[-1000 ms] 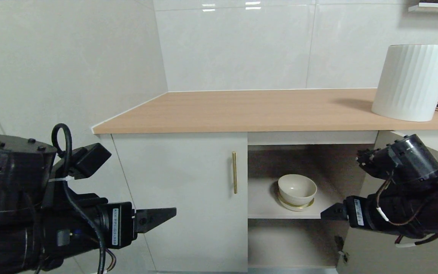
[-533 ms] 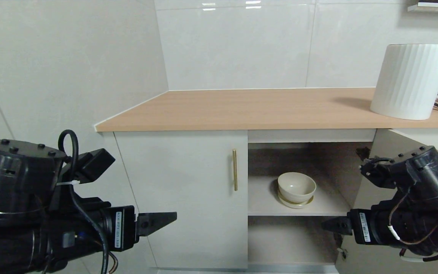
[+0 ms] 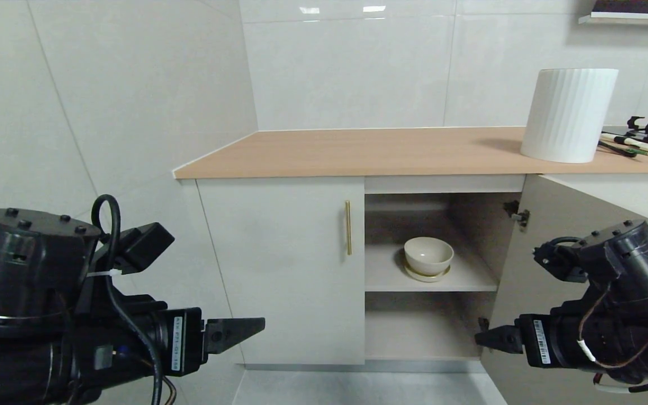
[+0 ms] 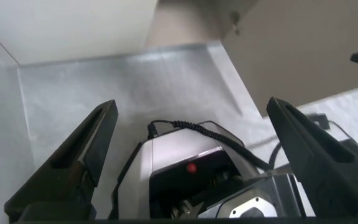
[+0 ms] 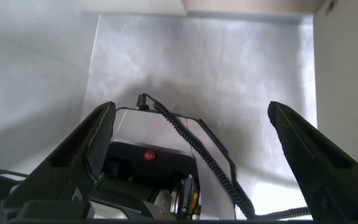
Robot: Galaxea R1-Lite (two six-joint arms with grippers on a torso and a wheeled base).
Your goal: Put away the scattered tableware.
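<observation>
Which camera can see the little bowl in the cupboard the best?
The head view. It looks straight into the open white cupboard, where the cream ceramic bowl sits on a gold-rimmed plate on the upper shelf. Both wrist views face down at the grey floor instead.

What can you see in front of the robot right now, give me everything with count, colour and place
cabinet: one, off-white, under the countertop; left door shut, right door swung open
door handle: one, gold, upright on the shut left door
bowl: one, cream, inside the open side of the cabinet, on the plate
plate: one, pale with a yellowish rim, under the bowl on the higher shelf
countertop: one, light wood, over the cabinet
ribbed cylinder: one, white, upright on the countertop's right part
pens and tools: several, dark and pale, beyond the cylinder; too small to count
left pincer: one, black, open, low before the shut door
right pincer: one, black, open, low by the open door
</observation>
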